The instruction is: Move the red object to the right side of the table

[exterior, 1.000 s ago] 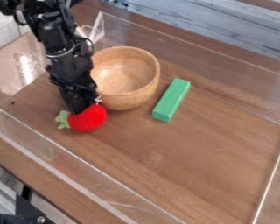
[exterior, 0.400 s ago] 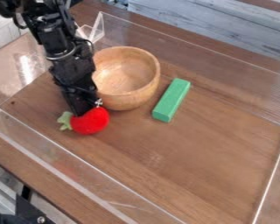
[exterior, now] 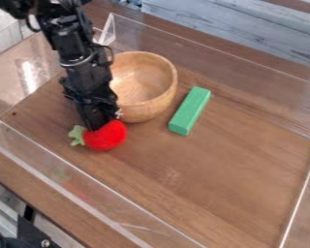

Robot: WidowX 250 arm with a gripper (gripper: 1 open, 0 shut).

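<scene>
The red object (exterior: pixel 108 137) is a small round red toy fruit with a green leafy tip on its left. It sits low over the left part of the wood-grain table (exterior: pixel 209 179), just in front of the wooden bowl. My black gripper (exterior: pixel 100 119) points down onto the fruit's top. Its fingers are shut on the fruit, and their tips are hidden against it. I cannot tell whether the fruit touches the tabletop or hangs just above it.
A wooden bowl (exterior: pixel 140 83) stands right behind the gripper, almost touching the arm. A green rectangular block (exterior: pixel 190 109) lies to the right of the bowl. Low clear plastic walls (exterior: pixel 297 199) edge the table. The bare wood stretches to the right and front.
The gripper and the red fruit have shifted together a little to the right and toward the front. The bowl and the green block stay put.
</scene>
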